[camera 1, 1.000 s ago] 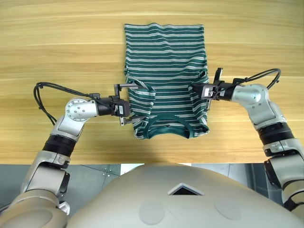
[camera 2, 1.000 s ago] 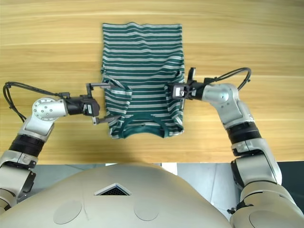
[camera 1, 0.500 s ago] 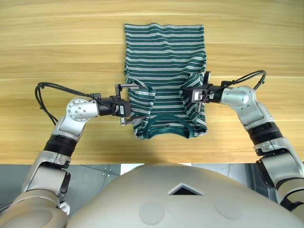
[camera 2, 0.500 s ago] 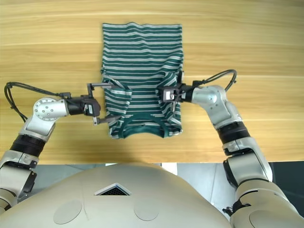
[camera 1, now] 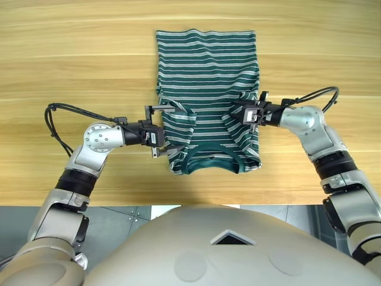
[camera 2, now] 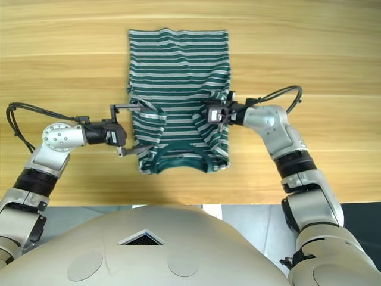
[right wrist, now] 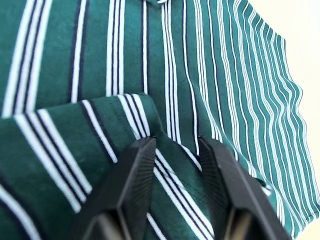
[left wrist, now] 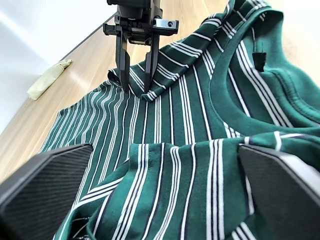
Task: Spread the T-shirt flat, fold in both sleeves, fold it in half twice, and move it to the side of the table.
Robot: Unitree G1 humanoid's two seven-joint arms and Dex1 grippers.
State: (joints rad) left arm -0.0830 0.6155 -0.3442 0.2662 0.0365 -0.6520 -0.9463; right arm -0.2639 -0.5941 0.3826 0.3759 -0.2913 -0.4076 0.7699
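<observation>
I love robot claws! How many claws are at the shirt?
2. The left gripper is at the shirt's left edge, open over the folded left sleeve. The right gripper is on the folded right sleeve.

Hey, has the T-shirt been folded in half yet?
No, the T-shirt lies at full length on the table, with its collar near the robot and its hem at the far end.
</observation>
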